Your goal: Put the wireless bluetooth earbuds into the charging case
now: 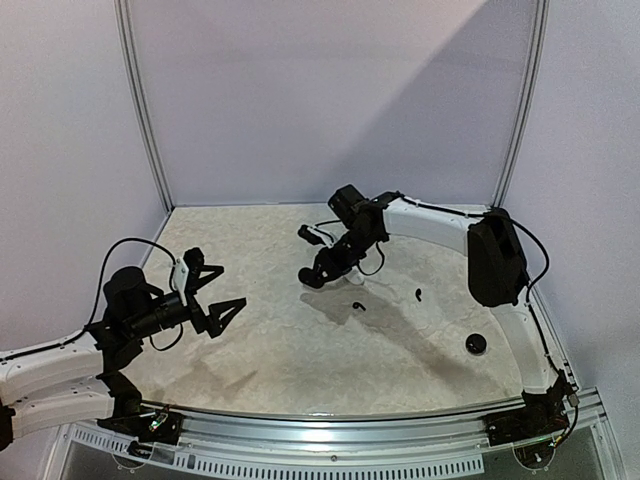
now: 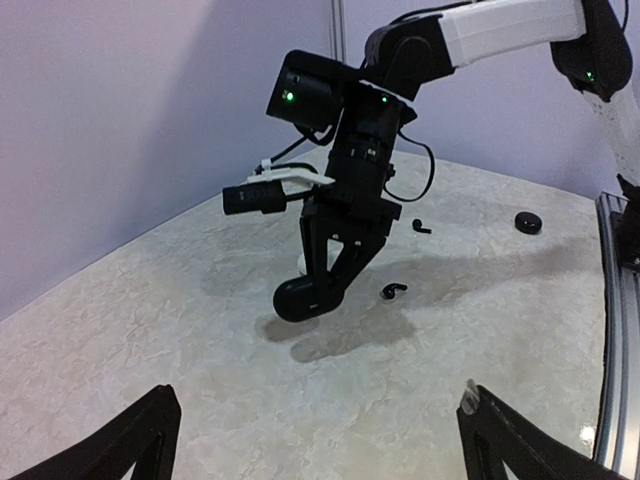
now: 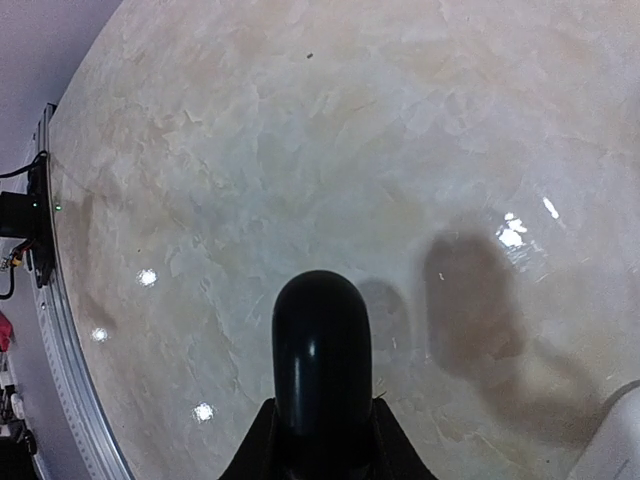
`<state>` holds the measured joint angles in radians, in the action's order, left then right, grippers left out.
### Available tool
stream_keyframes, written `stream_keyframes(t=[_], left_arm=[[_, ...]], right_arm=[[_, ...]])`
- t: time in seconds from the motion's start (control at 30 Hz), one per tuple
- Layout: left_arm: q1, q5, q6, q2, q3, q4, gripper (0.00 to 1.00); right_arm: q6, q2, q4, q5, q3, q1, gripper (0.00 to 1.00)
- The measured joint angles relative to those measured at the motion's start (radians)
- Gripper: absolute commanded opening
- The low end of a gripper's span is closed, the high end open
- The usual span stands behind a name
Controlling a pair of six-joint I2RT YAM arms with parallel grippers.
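Note:
My right gripper (image 1: 322,270) hangs above the middle of the table, shut on a glossy black charging case (image 1: 311,278). The case (image 3: 322,350) sticks out from between the fingers (image 3: 258,448), clear of the tabletop. The left wrist view shows the same case (image 2: 303,298) hanging over its shadow. Two black earbuds lie on the table to the right of it, one close by (image 1: 358,306) (image 2: 393,291) and one farther off (image 1: 418,294) (image 2: 421,227). My left gripper (image 1: 222,288) (image 2: 320,440) stands wide open at the left, nothing between its fingers, well apart from the case.
A small round black object (image 1: 476,344) (image 2: 528,222) rests on the table near the right arm's base. Something white (image 3: 618,440) shows at the bottom right corner of the right wrist view. Purple walls close in the back and sides; a metal rail (image 1: 330,415) runs along the near edge.

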<state>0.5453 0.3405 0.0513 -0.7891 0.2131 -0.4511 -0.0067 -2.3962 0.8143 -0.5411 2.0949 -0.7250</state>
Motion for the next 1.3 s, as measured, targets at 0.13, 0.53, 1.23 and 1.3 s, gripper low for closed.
stream_keyframes(t=[0.13, 0.53, 1.23, 1.3], left_arm=[[0.0, -0.007, 0.0, 0.005, -0.002, -0.002, 0.99], [0.0, -0.011, -0.001, 0.006, -0.007, -0.008, 0.99], [0.0, 0.01, 0.003, 0.032, -0.019, -0.018, 0.99], [0.0, 0.015, 0.004, 0.032, -0.022, -0.025, 0.99]], right_arm=[[0.045, -0.05, 0.001, -0.002, 0.006, -0.005, 0.21], [0.086, -0.083, 0.028, 0.05, 0.023, 0.01, 0.56], [0.074, 0.497, 0.266, 0.647, -0.439, 0.138, 0.79], [0.149, 0.535, 0.302, 0.691, -0.565, 0.188, 0.78]])
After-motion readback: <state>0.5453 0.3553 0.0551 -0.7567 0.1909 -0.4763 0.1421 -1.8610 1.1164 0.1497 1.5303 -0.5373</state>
